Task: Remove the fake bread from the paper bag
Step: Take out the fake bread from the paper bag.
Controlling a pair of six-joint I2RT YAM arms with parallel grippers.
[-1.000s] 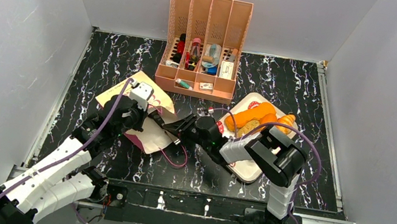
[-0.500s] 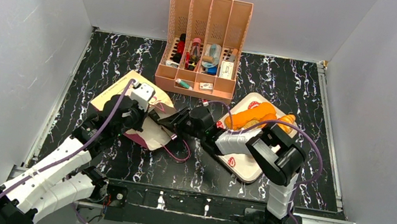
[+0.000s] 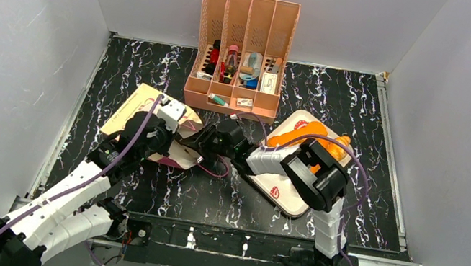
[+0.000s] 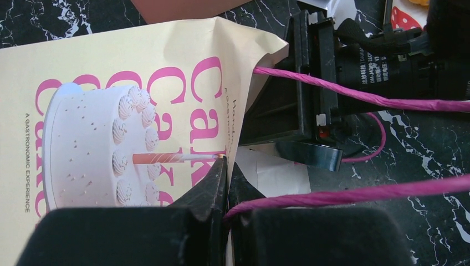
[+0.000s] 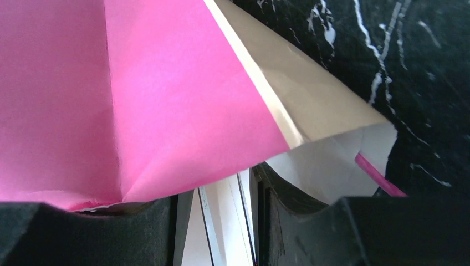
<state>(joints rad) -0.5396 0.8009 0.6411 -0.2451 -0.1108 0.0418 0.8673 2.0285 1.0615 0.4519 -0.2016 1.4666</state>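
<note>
The paper bag [image 3: 145, 111] is held up at a tilt at the left middle of the table; its cream face with a cake print fills the left wrist view [image 4: 127, 111]. My left gripper [image 3: 169, 140] [image 4: 228, 169] is shut on the bag's edge, beside a pink cord handle [image 4: 354, 194]. My right gripper [image 3: 195, 143] [image 5: 216, 221] is open at the bag's mouth, with magenta paper [image 5: 138, 94] right over its fingers and white paper between them. Orange fake bread [image 3: 302, 133] lies on the white tray [image 3: 285, 189]. Any bread inside the bag is hidden.
A peach slotted file organiser [image 3: 241, 53] with small items stands at the back middle. A pink cord loop [image 3: 215, 170] lies on the black marbled table beneath the right arm. The tray sits at the right middle, under the right arm's forearm.
My right gripper has moved left, up to the bag's mouth. The bag has shifted a little left; my left gripper has stayed in place.
</note>
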